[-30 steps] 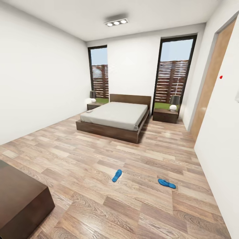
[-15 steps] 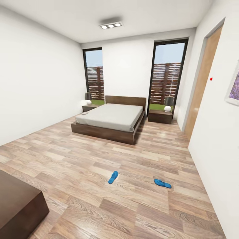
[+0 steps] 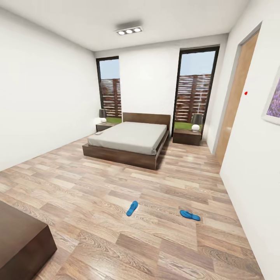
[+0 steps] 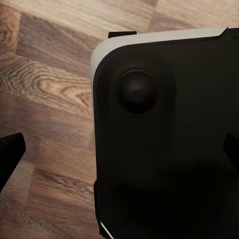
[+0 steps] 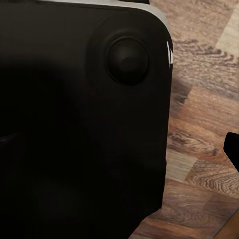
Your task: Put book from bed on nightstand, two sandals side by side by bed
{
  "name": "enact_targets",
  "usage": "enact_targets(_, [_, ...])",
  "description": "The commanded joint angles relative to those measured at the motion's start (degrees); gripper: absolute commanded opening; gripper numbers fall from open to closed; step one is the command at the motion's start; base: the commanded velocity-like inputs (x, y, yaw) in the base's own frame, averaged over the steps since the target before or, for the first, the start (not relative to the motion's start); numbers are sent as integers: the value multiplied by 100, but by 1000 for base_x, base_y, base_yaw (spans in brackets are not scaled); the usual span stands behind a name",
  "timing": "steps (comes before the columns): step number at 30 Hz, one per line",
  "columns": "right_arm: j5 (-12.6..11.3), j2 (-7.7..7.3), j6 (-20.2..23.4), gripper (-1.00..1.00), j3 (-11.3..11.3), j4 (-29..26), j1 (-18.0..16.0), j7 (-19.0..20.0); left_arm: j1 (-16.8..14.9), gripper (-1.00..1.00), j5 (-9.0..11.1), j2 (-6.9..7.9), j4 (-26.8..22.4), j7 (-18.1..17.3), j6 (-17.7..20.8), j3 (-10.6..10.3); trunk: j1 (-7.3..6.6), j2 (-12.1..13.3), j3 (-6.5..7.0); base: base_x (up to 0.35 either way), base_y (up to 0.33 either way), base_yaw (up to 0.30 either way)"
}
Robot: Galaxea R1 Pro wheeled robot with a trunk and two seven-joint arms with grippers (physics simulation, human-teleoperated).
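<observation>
We look across the bedroom from the head view. The bed (image 3: pixel 128 142) stands at the far wall, its headboard between two tall windows (image 3: pixel 109 92), its grey mattress bare as far as we can make out. A small pale thing lies at the mattress's near left corner; it is too small for us to tell whether it is the book. A dark nightstand (image 3: pixel 104 126) sits just beside the bed's left edge with a lamp (image 3: pixel 102 115) on it, and a second nightstand (image 3: pixel 187 137) sits just beside the right edge with another lamp (image 3: pixel 196 121).

Both sandals lie on the wood floor (image 3: pixel 97 186), well short of the bed's foot and well apart from each other. The left sandal (image 3: pixel 132 208) points roughly toward the bed; the right sandal (image 3: pixel 190 215) lies almost crosswise.

A dark wooden cabinet (image 3: pixel 21 243) fills the near left corner of the floor. A wooden door (image 3: pixel 235 97) stands in the right wall, and a picture frame (image 3: pixel 273 102) hangs nearer to us.

In both wrist views we see a black rounded panel of the robot's body over floor planks, with dark finger tips at the picture edges. We cannot tell whether either claw is wide or narrow.
</observation>
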Motion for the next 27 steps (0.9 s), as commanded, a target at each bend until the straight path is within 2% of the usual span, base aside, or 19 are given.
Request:
enact_targets(1, [-2,-1,-5,100,0,-1,0,6,-1,100,-6,0,1,6,-17,-9,0,-2,-4,0,0,-7])
enact_targets(14, [-2,-1,-5,100,0,-2,0,3,-1,100,-17,0,1,6,-17,-15,0,-2,-2,11,0,-3])
enact_targets(27, [-2,6,-9,100,6,-2,0,0,-1,100,-19,0,-2,6,-17,-18,0,-2,-1,93,0,0])
